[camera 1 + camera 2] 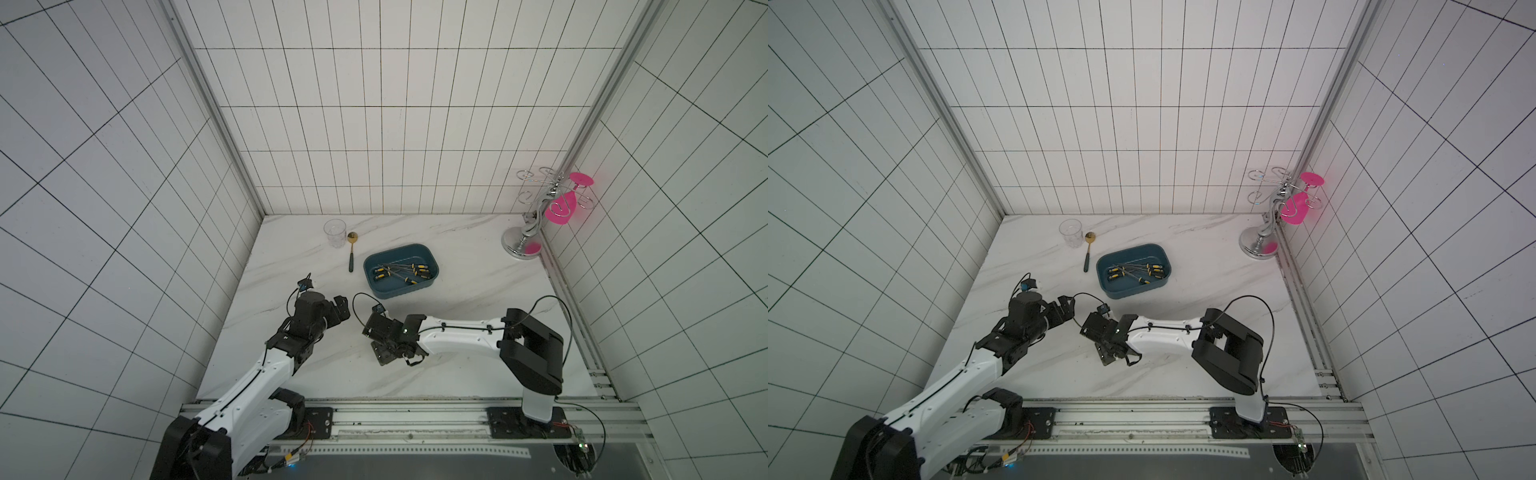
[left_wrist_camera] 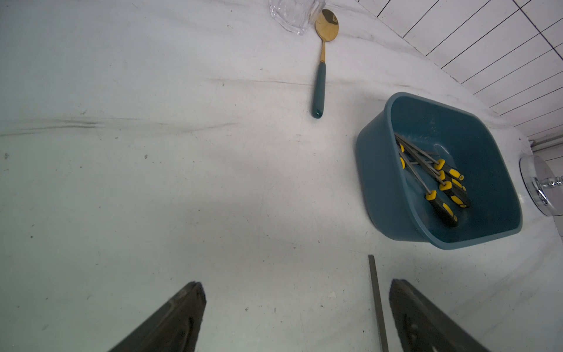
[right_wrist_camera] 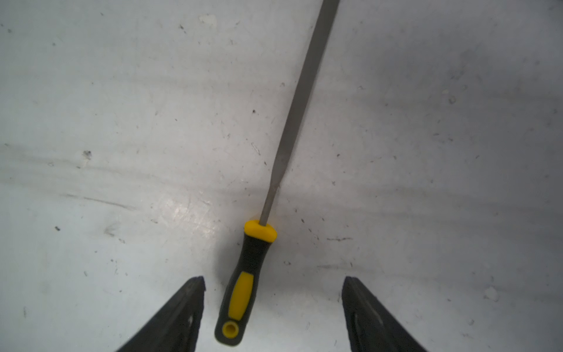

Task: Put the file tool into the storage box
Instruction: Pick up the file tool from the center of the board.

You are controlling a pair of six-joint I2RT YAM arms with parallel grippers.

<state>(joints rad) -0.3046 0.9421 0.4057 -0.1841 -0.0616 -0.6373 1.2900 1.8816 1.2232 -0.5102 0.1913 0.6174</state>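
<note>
File [image 3: 286, 143]: flat on the tabletop [image 3: 106, 122], outside the box. Your right wrist view shows its black-and-yellow handle and most of the grey blade.
Right fingers [image 3: 182, 311]: apart, one on each side of the handle. Neither touches it, and the handle sits nearer one finger than the other.
Left fingers [image 2: 170, 320]: wide apart, holding nothing. The blade's tip end [image 2: 376, 298] lies between them, close beside one finger.
Box [image 2: 374, 189]: teal tub holding several files [image 2: 438, 179] with their handles at both ends. The blade tip on the tabletop stops short of it.
Right wrist view only: you get the handle here and nowhere else. The box is out of this frame.
Left wrist view only: you see blade tip and box together, but never the handle.
Top views only: both show the whole layout, with the box [image 1: 374, 282] [image 1: 1106, 286] beyond the two wrists, which are close together near the tabletop's middle. You cannot make out the loose file or either pair of fingertips there.
Other things: a spoon [image 1: 351, 253] lies beside a clear glass [image 1: 335, 233], left of the box. A chrome rack [image 1: 521, 245] stands in the far right corner.
</note>
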